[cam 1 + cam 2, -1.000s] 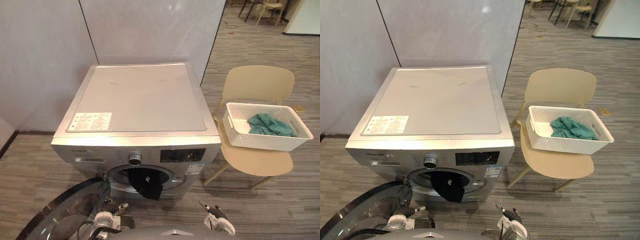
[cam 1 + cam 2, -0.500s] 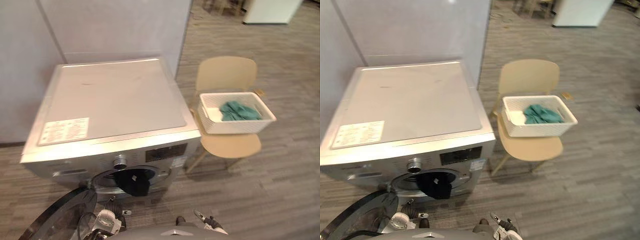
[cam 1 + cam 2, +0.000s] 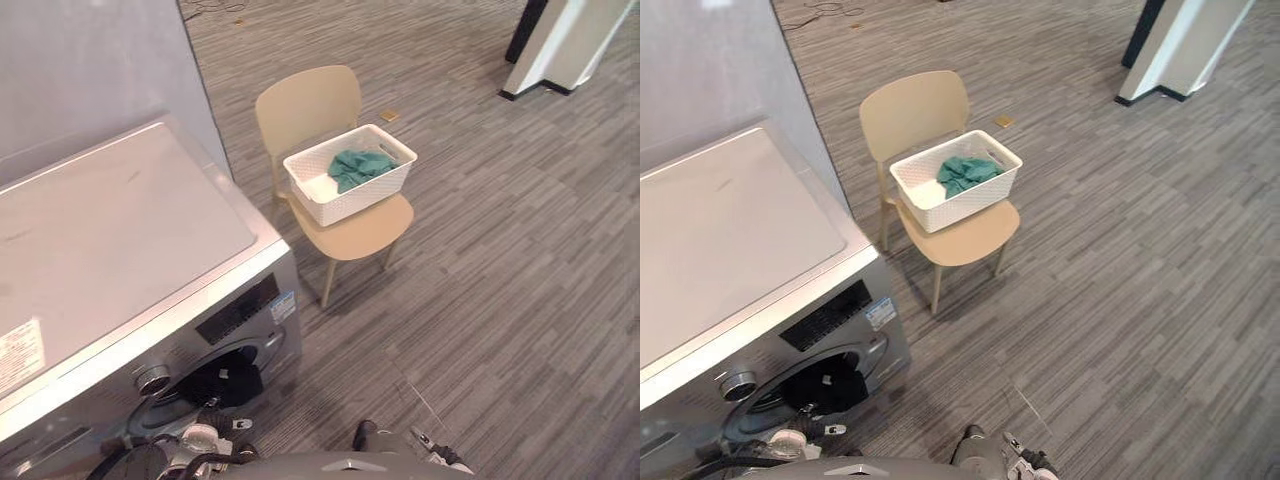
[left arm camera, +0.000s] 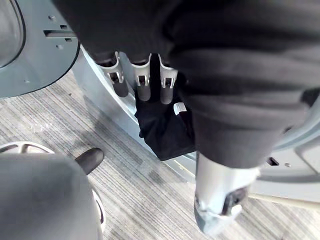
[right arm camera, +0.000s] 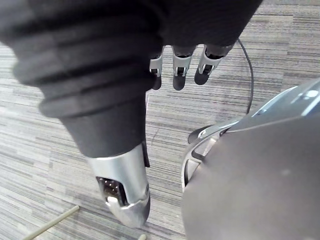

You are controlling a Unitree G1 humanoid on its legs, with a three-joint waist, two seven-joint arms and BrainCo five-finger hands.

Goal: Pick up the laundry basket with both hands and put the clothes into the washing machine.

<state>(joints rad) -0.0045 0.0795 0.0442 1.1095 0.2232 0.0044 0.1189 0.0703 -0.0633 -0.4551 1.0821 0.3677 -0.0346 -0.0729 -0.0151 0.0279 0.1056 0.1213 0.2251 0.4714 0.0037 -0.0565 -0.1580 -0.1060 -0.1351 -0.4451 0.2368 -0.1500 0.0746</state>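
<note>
Black garment [image 3: 225, 380] over washing machine [image 3: 120, 240] opening, basket [image 3: 355, 200] on chair [image 3: 305, 105].

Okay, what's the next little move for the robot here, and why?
Probably step toward the chair: the laundry basket sits on it with green clothes inside, seemingly out of reach, while the left hand and right hand hang low, open and empty.

A white laundry basket [image 3: 355, 200] holding teal clothes [image 3: 358, 166] sits on a tan chair [image 3: 305, 105] beside the silver washing machine [image 3: 120, 240].
</note>
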